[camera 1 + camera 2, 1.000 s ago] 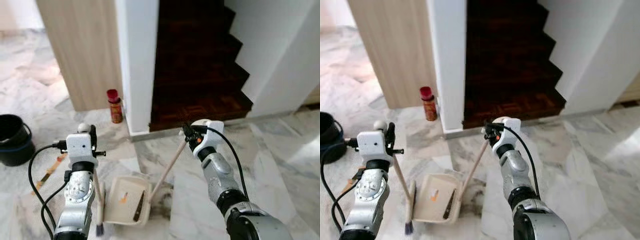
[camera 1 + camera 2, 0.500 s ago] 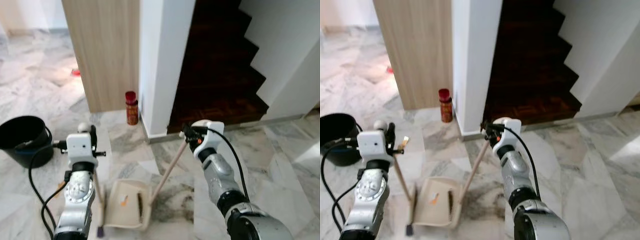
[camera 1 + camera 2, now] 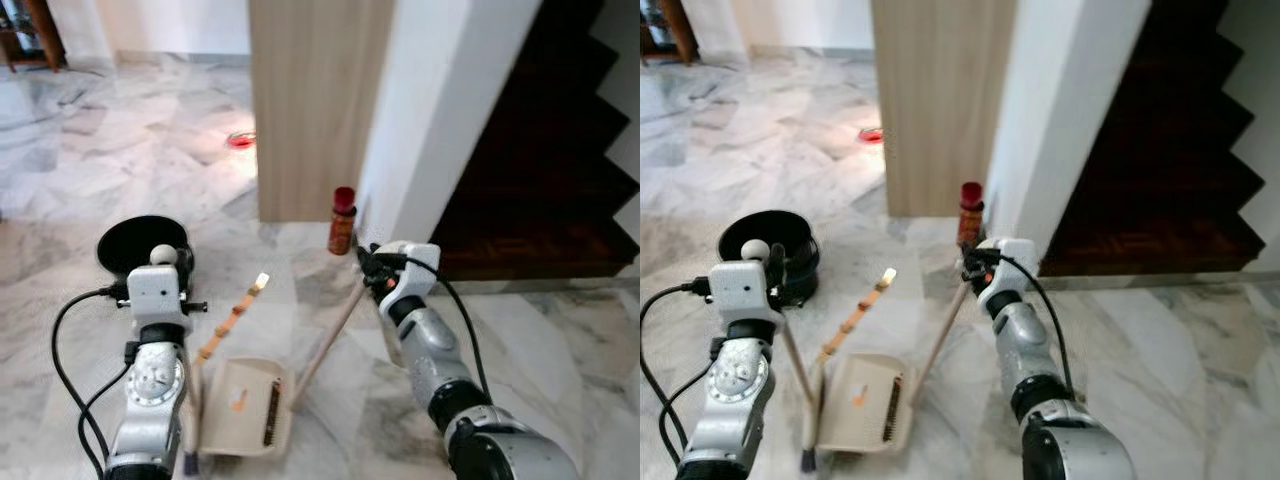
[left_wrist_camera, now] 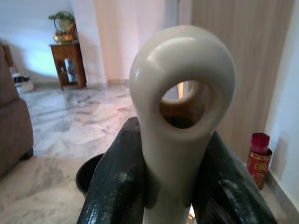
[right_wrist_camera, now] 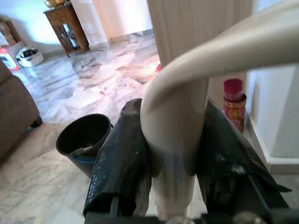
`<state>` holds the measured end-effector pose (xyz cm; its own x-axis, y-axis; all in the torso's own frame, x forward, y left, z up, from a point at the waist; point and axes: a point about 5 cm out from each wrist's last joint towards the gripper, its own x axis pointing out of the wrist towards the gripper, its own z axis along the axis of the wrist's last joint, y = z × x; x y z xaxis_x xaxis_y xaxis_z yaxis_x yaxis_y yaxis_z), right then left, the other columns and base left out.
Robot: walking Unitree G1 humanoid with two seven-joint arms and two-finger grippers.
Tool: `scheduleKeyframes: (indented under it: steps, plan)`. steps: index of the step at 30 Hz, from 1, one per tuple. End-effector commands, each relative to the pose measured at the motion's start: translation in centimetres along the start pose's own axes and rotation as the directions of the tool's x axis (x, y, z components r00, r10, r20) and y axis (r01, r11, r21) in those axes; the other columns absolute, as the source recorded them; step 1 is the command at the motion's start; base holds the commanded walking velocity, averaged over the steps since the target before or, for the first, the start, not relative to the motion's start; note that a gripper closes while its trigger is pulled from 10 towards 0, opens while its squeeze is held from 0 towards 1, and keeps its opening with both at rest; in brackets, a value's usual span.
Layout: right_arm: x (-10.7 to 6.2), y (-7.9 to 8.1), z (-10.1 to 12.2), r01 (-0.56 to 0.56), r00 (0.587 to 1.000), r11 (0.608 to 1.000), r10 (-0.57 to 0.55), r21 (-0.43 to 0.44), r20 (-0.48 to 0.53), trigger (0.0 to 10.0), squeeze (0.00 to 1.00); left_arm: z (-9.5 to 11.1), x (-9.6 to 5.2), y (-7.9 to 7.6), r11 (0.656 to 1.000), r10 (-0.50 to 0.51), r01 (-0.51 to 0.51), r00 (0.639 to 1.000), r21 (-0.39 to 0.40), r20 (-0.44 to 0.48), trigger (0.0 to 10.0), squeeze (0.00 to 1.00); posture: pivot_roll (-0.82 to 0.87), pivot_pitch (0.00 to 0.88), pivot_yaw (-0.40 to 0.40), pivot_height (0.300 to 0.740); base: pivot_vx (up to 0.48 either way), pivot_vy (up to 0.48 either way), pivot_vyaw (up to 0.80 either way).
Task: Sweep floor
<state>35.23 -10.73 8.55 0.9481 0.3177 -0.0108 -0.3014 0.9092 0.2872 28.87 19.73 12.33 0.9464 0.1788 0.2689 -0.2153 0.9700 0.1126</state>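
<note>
While both arms hang over the marble floor [image 3: 520,350], your left gripper [image 4: 177,186] clamps the broom handle [image 4: 182,93] and your right gripper [image 5: 175,163] clamps the dustpan handle [image 3: 330,335]. Orange debris, probably, sits in the dustpan [image 3: 240,405]. Next you carry it to the black bucket [image 3: 125,245], well apart.

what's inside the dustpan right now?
In the cream dustpan lie a small orange scrap and a dark comb-like strip along its right side. Its near end is inside the frame, so anything lying there can be seen.
</note>
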Motion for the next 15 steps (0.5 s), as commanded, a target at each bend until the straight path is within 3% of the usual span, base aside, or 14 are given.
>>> scheduleKeyframes:
  steps: [1,15]
  plan:
    - [0.76,0.97,0.98,-0.020,0.999,0.999,0.017,0.044,0.051,10.0,0.00,1.04,0.44,0.04,1.000,0.009,-0.009,0.999,-0.010,0.053,10.0,0.00,0.20,0.000,-0.097,0.740,0.000,0.480,0.00]
    - [0.80,1.24,0.84,-0.032,0.999,0.998,0.030,0.048,0.045,10.0,0.00,1.16,0.46,0.17,1.000,0.014,-0.014,0.998,-0.009,0.058,10.0,0.00,0.21,0.000,-0.099,0.740,0.000,0.480,0.00]
